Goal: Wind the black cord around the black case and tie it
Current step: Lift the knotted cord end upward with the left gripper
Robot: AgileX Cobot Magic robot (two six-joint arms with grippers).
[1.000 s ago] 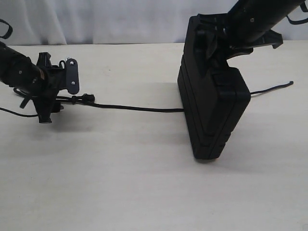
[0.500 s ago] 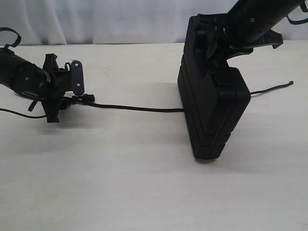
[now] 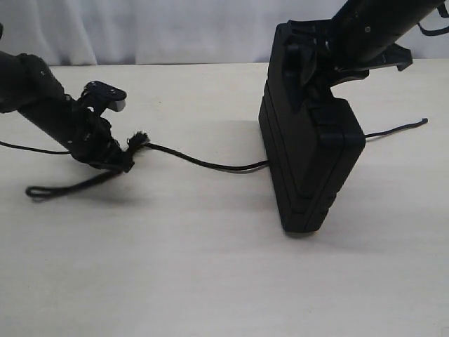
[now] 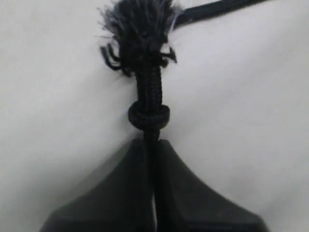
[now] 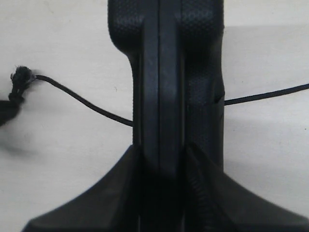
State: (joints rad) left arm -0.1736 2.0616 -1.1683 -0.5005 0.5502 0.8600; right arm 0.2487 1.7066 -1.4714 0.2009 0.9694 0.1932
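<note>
We see the black case (image 3: 312, 161) standing on one narrow ribbed edge on the table (image 3: 175, 267), matte, its two shells shut together (the seam runs straight along it in the right wrist view). The black cord (image 3: 203, 163) meets its base. One slack stretch curves left to a knot (image 4: 148, 115) and frayed greyish tuft (image 4: 140, 19), a thin end trails right, and a loop swings farther left.

Exterior camera overlooks the whole table (image 3: 210, 281) — wrist cameras sit close, all sharing the black cord (image 3: 203, 163).
</note>
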